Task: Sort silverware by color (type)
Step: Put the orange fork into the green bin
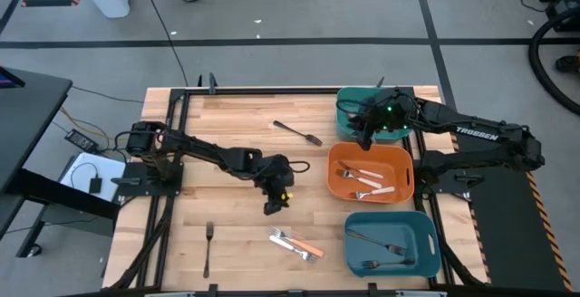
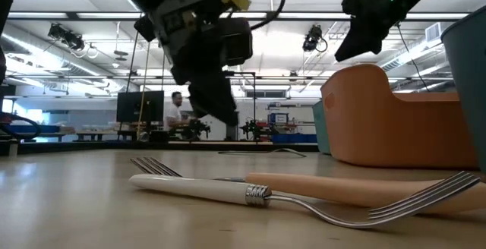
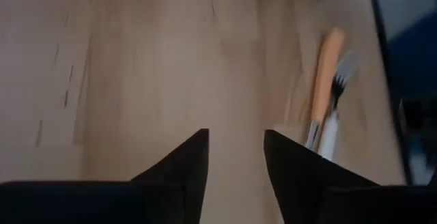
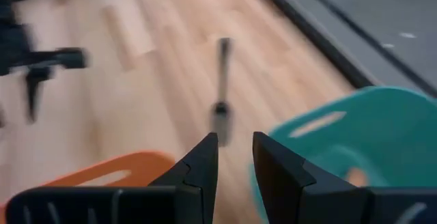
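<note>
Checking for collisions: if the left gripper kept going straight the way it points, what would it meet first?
Probably bare table: the left gripper, fingers apart, faces empty wood. The orange-handled fork and the white-handled fork lie off to one side, though depth is unclear.

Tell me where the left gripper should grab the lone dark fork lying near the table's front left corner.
Judging by its pose, take the dark fork at mid-handle, coming straight down from above. It lies flat on the table, alone, tines toward the far side, so fingers closing across the slim shaft have free wood on both sides. The left gripper is open and empty.
</note>
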